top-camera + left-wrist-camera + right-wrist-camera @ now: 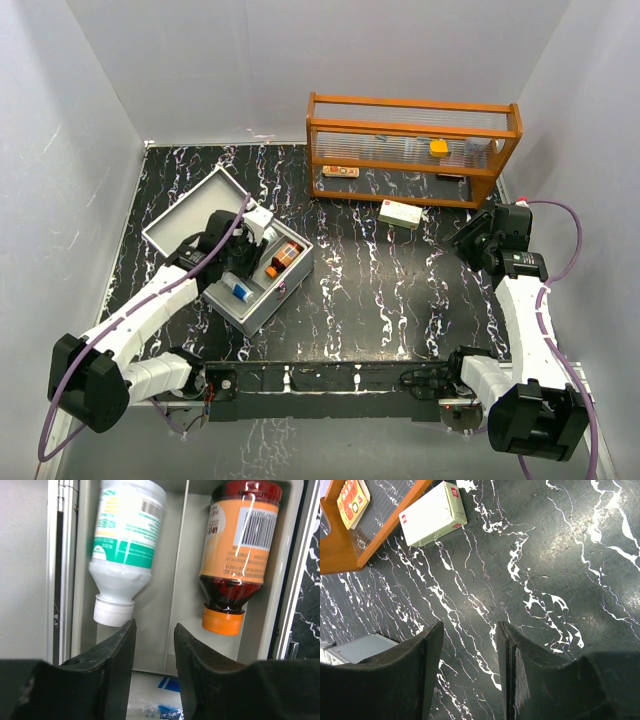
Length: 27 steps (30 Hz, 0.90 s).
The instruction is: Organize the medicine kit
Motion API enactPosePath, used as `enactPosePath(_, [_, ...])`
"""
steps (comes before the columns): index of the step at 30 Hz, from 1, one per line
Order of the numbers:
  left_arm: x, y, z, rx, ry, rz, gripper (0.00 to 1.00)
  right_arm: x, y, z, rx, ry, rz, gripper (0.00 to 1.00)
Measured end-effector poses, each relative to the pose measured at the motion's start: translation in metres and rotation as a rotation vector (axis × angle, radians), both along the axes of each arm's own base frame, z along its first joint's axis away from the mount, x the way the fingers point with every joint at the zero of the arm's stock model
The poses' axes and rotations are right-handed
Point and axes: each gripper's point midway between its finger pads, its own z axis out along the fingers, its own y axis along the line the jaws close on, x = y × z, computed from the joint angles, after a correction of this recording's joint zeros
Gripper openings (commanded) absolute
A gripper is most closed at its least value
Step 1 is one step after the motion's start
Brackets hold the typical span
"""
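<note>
The medicine kit (276,308) is a light-grey metal case standing open at the table's left, its lid (185,222) laid back. In the left wrist view a white bottle with a green label (125,535) and a brown bottle with an orange cap (239,555) lie side by side in separate compartments. A blue-and-white item (165,700) lies in a third one. My left gripper (154,627) hovers inside the case, open, with nothing between its fingers and the white cap just beyond the left one. My right gripper (470,630) hangs open over bare table at the right (470,238).
A wooden shelf unit (412,120) with a clear front stands at the back, holding small items. A white box (400,213) lies on the table in front of it, also seen in the right wrist view (432,514). Grey walls enclose the table.
</note>
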Motion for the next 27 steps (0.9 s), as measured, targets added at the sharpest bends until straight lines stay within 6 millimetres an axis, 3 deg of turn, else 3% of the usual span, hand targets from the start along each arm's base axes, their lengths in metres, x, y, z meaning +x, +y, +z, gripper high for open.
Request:
enactPosePath(12, [0.011,0.002,0.055,-0.054,-0.091,0.086,0.82,-0.002,0.007,-0.008,0.02,0.01,0.028,0.45])
enactPosePath(17, [0.019,0.013,0.074,-0.066,-0.147,0.193,0.88,0.0,0.025,-0.009,0.067,-0.02,0.126,0.45])
enactPosePath(20, [0.029,0.017,0.071,-0.059,-0.12,0.264,0.9,-0.001,0.047,-0.012,0.11,-0.046,0.237,0.45])
enactPosePath(24, [0.036,0.022,0.043,-0.051,-0.012,0.339,0.91,-0.004,0.082,-0.016,0.122,-0.052,0.395,0.46])
enactPosePath(27, [0.038,0.027,0.027,-0.049,0.052,0.387,0.92,-0.014,0.129,-0.021,0.102,-0.05,0.571,0.46])
